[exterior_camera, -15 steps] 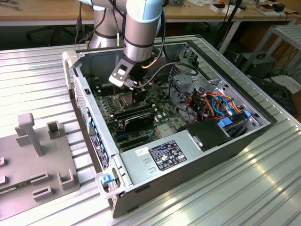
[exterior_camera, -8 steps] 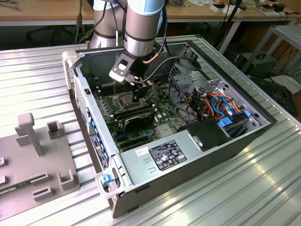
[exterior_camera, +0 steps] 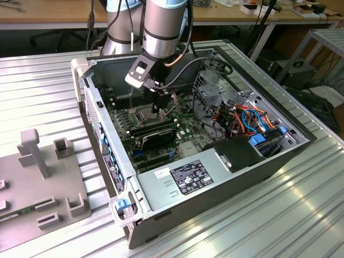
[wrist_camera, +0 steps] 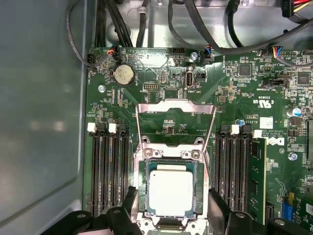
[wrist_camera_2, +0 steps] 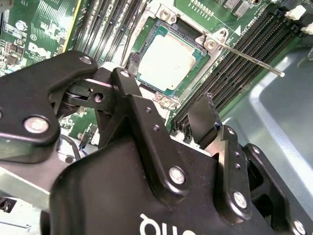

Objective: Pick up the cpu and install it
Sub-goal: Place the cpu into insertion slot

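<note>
My gripper (exterior_camera: 159, 106) hangs in the upper middle of the exterior view, just toward that view's left of centre, reaching down inside the open computer case (exterior_camera: 226, 196). My fingers (wrist_camera: 216, 204) are partly open and grip nothing. In the first wrist view one stands at each side of the socket (wrist_camera: 143, 169), and I cannot tell whether they touch its edges.

The cpu (wrist_camera: 170, 191) lies flat and square in that socket on the motherboard (wrist_camera: 146, 78), silver top up, between the two banks of memory slots (wrist_camera: 108, 171). The hold-down frame (wrist_camera: 175, 113) is swung open and lies back on the board beyond the chip. In the second wrist view the thin lever (wrist_camera_2: 249, 58) juts out, unlatched.

I judge the placing done and the release made: the chip looks seated but not clamped. Any move from here calls for a clean, straight path clear of the chip, with no sideways brush, since nothing pins it down.
</note>
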{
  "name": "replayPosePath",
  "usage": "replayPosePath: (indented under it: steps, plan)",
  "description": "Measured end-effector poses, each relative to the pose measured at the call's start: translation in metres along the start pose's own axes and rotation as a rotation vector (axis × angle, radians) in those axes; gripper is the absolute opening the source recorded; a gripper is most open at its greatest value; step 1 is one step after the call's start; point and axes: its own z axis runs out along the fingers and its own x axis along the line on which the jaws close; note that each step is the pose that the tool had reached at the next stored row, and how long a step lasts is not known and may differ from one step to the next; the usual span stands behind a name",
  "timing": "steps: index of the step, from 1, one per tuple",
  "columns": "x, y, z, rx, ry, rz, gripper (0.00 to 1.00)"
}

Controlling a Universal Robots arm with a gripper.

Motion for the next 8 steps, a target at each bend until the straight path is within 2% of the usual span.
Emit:
replayPosePath:
  steps: [2, 8]
  plan:
    - [0.0, 0.0, -0.0003, 0.0001, -0.0002, 0.0, 0.67]
    - [0.0001, 0.0003, -0.009, 0.0, -0.0001, 0.0, 0.67]
